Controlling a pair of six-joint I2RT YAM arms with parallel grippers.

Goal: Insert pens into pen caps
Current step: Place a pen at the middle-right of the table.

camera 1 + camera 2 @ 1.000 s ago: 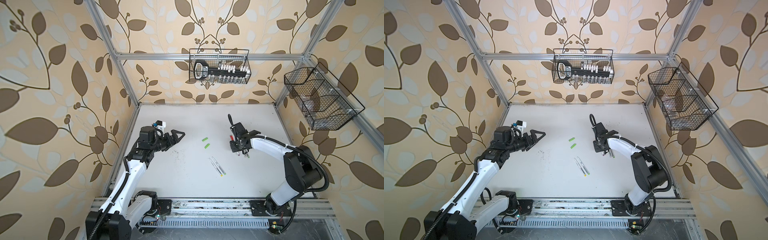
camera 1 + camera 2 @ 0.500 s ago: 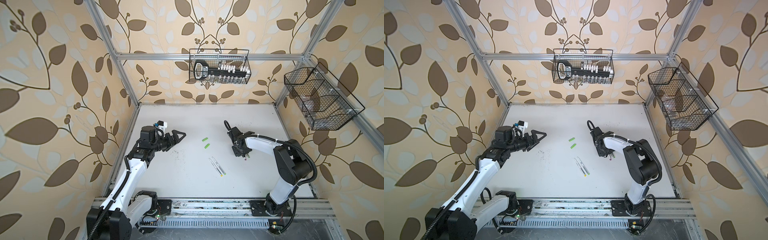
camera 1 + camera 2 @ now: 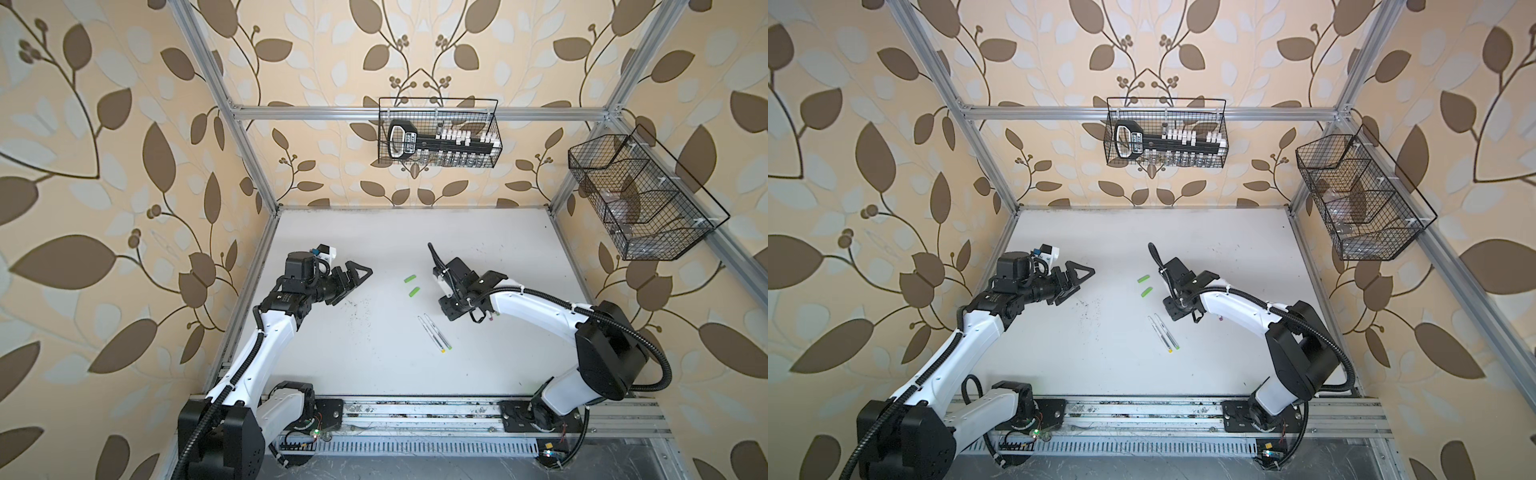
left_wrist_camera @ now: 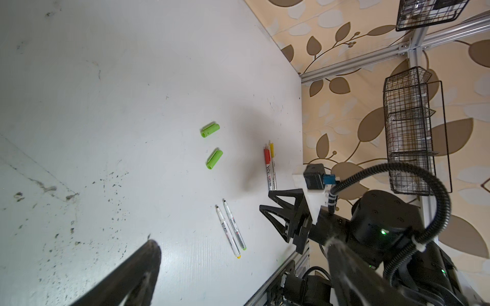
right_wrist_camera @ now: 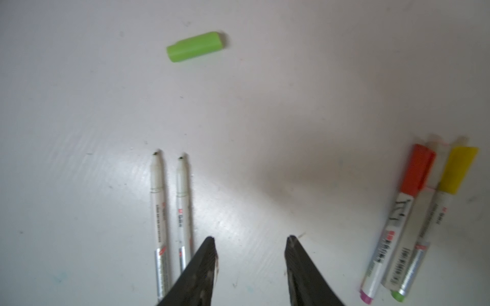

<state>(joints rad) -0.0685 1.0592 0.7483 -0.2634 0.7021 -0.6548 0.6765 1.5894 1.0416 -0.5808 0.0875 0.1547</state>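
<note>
We see a matt white tabletop (image 4: pixel 106 79), scuffed w/ dark specks; green caps (image 4: pixel 210 129) look smooth plastic; basket (image 3: pixel 415 160) is black wire.

Two capped pens (image 5: pixel 395 222) lie side by side; two bare pens (image 5: pixel 159 212) near green caps (image 4: pixel 214 159).

Walls (image 3: pixel 124 174) are covered with brown leaf paper. The white table (image 3: pixel 374 374) is marked with specks (image 3: pixel 359 316). Wire baskets (image 3: pixel 438 100) are hung far beyond the right gripper (image 5: pixel 250 238).

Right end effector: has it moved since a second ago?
Yes. In a top view the right end effector has shifted toward the green caps, which have stayed put, and its jaws now stand open.
</note>
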